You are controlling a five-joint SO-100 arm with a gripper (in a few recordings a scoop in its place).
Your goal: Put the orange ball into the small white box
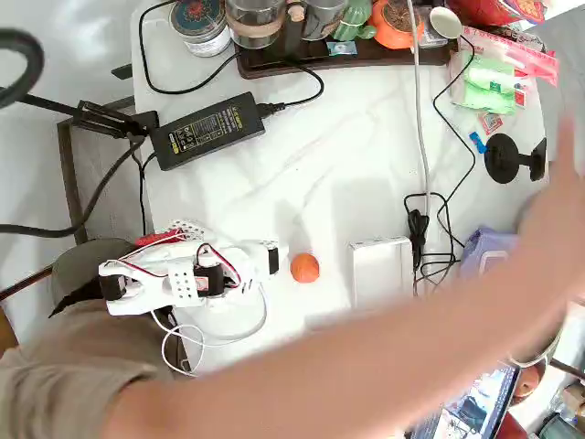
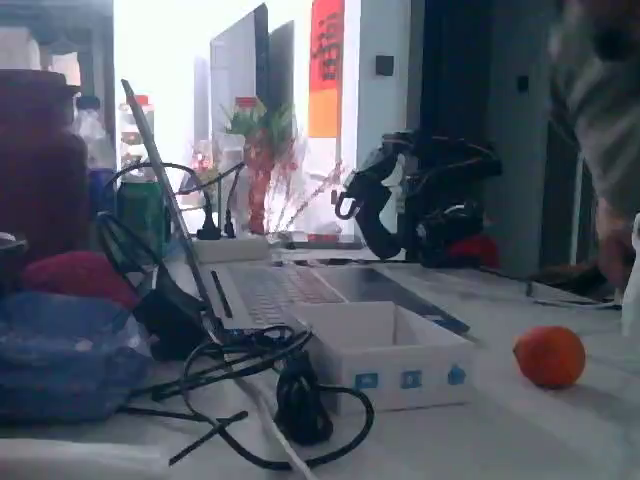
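Note:
The orange ball [image 1: 304, 267] rests on the white table between my gripper and the small white box [image 1: 381, 270]. My gripper [image 1: 274, 259], at the tip of the white arm lying folded on the left, points at the ball from just left of it and holds nothing. Its jaws are shut. In the fixed view the ball [image 2: 549, 356] sits to the left of the box [image 2: 385, 355], about a ball's width away. The box is open on top and looks empty.
A person's blurred arm [image 1: 384, 366] sweeps across the front of the table. Black cables [image 1: 430, 233] lie right of the box, beside a purple wipes pack [image 1: 489, 251]. A black power adapter [image 1: 207, 130] and a cluttered tray [image 1: 347, 50] sit at the back. A laptop [image 2: 300, 285] lies in front of the box.

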